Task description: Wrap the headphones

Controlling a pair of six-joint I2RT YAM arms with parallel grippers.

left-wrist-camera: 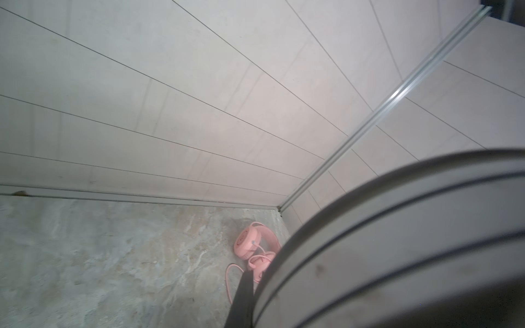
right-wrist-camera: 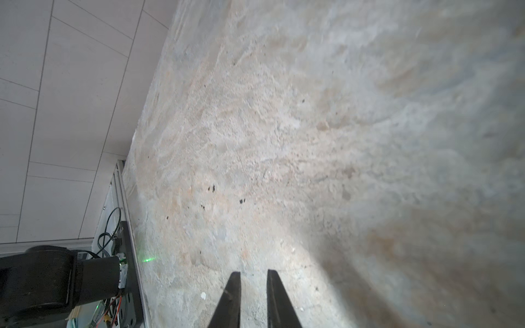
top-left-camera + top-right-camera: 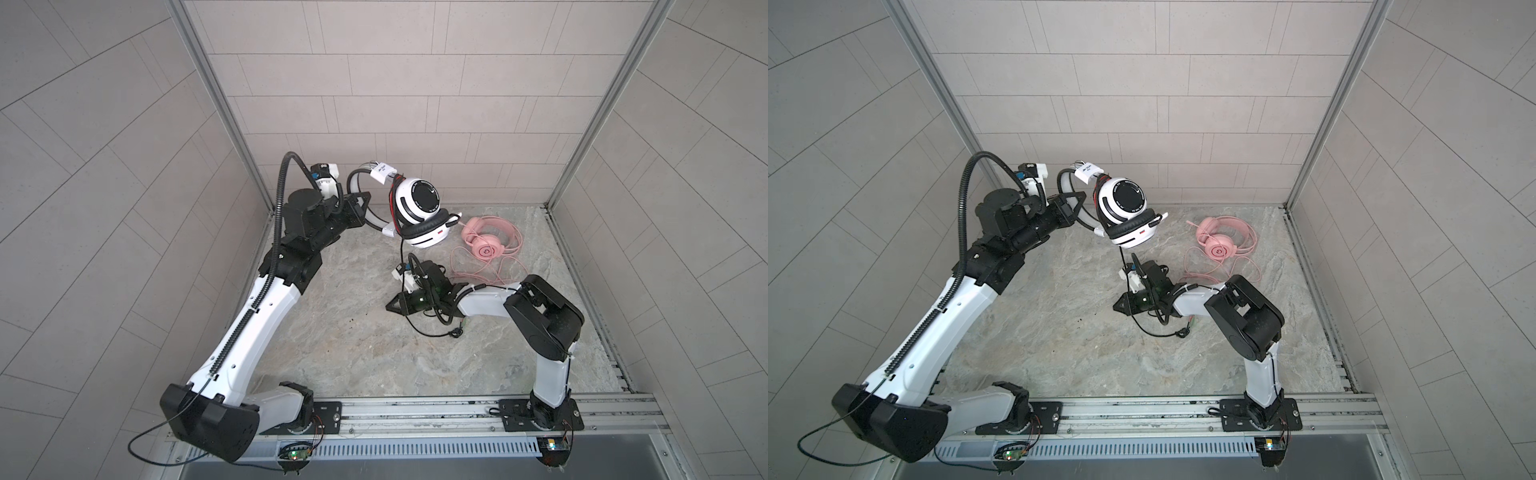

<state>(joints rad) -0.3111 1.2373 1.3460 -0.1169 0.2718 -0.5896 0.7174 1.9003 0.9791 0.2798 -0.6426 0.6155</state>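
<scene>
The right tool (image 2: pixel 253 284) hovers low over the worktop (image 3: pixel 353 357), its tips slightly parted and empty. Farther back, the left tool (image 3: pixel 366 211) is clenched on the white headset (image 3: pixel 419 208) by its band, holding it aloft. The pink headset (image 3: pixel 486 243) lies near the far corner.

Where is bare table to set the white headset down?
Free: the wide tabletop stretch between right gripper and front rail, and between it and the left arm. Crowded: back right, pink headset and cable loops; black cable beside the right gripper.
</scene>
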